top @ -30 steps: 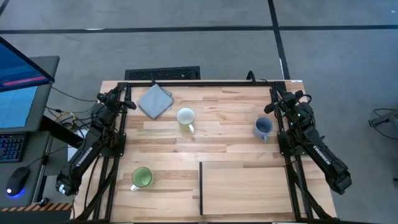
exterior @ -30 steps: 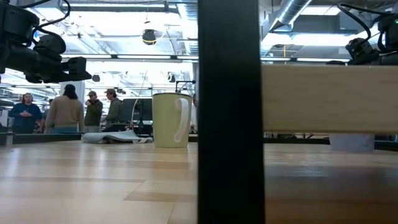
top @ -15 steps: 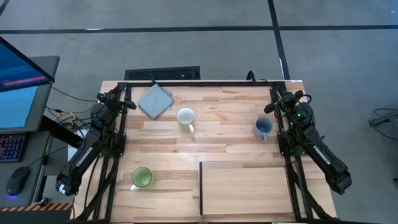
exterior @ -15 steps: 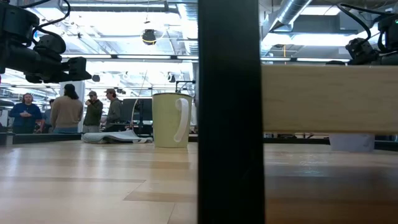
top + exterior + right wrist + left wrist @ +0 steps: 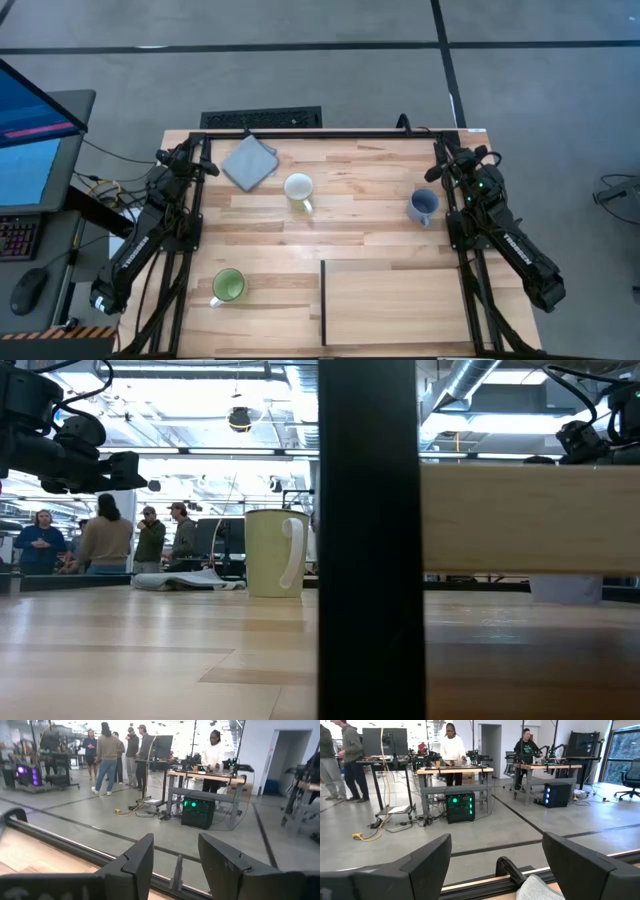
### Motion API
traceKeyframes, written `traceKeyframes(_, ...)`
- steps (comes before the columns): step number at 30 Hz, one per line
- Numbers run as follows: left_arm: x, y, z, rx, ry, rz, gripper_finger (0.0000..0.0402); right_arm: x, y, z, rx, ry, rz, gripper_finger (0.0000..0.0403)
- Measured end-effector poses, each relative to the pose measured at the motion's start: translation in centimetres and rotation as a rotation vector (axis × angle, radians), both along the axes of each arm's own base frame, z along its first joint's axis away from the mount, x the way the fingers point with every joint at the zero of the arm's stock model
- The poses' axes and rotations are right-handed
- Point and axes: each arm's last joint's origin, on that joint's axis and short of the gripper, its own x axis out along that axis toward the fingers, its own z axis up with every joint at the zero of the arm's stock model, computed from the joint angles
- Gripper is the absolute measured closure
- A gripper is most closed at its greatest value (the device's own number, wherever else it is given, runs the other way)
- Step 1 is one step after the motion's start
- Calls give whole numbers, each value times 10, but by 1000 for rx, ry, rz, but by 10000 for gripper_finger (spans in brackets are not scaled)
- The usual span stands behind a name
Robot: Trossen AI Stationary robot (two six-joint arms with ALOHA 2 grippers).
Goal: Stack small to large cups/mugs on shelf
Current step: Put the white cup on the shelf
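The three mugs stand apart on the bench (image 5: 360, 215), none of them on the shelf (image 5: 395, 302). The cream-white mug (image 5: 298, 188) sits upright near the middle of the far half, its handle turned toward the near side. The bright green mug (image 5: 228, 286) stands at the near left, just left of the shelf's dark edge strip but not touching it, with its handle pointing left. The blue-grey mug (image 5: 422, 205) is over by the right side, close to the right arm, beyond the shelf's far edge. The shelf itself lies flat in the near right corner of the bench, bare on top, its thin dark strip along the left edge.

A grey folded cloth (image 5: 248, 161) lies near the far left corner, beside the left arm's end.

The left pincer (image 5: 205, 166) hangs at the far left edge of the bench, just beside the cloth, its fingers spread wide and holding nothing (the wrist view shows the room, the bench's edge and part of the cloth between them). The right pincer (image 5: 438, 170) hangs at the far right edge, just beyond the blue-grey mug without touching it, its fingers set at a narrower gap, also with nothing between them.

People (image 5: 110, 535) stand in the room behind the bench.
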Motion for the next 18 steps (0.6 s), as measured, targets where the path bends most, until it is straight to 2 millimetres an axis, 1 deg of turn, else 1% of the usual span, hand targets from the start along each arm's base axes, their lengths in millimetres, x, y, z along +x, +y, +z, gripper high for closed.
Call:
traceKeyframes(4, 0, 0, 0, 0, 0, 0, 97, 0, 0, 3, 3, -66, 2, 225)
traceKeyframes(10, 0, 0, 0, 0, 0, 0, 97, 0, 0, 4, -21, -42, 1, 225)
traceKeyframes(14, 0, 0, 0, -3, -9, 0, 97, 0, 1, 4, 28, -129, 14, 225)
traceKeyframes(16, 0, 0, 0, -6, -23, 0, 97, 2, 3, 11, 19, -138, 74, 225)
traceKeyframes(18, 0, 0, 0, -9, -35, -1, 97, 3, 8, 26, -51, -122, 167, 225)
